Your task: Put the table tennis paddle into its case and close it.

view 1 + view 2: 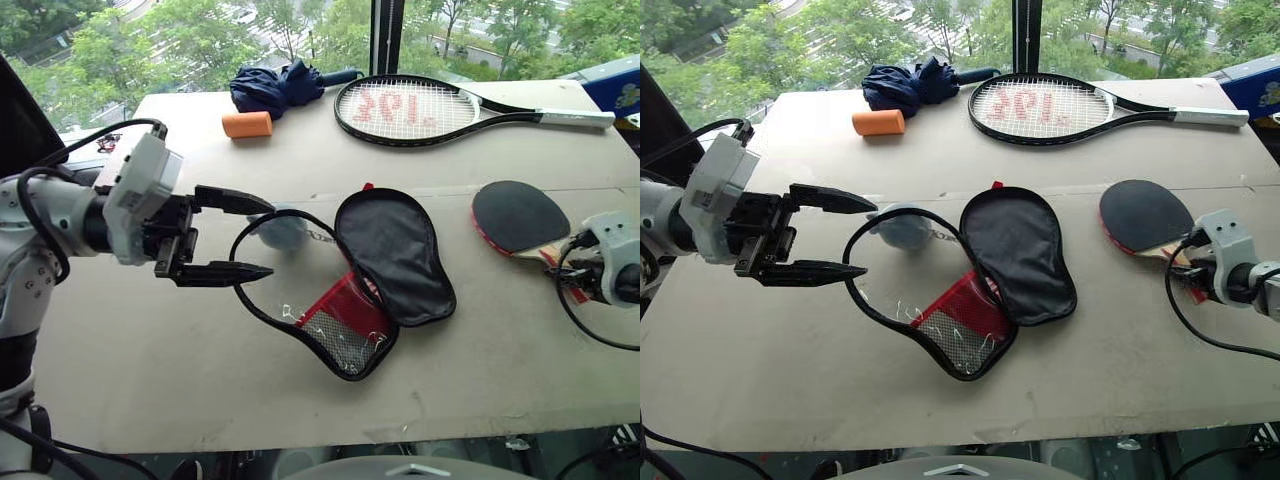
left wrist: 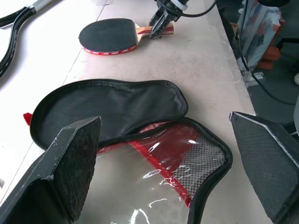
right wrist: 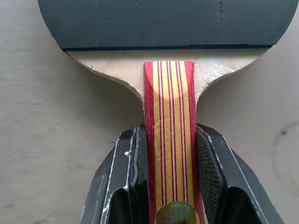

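table tennis paddle [image 3: 169,140], gold handle sticker unreadable

Pale beige rectangular tabletop [image 1: 200,340]. At centre lies an open black zippered paddle case with a red-and-mesh inner pocket [image 1: 350,280]. At 3 o'clock from it rests a black-faced, red-edged table tennis paddle with a striped wooden handle [image 1: 520,218]. At 12 o'clock lies a black-framed strung tennis racket [image 1: 420,108]; at 11 o'clock, an orange cylinder [image 1: 247,124] beside a folded navy umbrella [image 1: 280,86].
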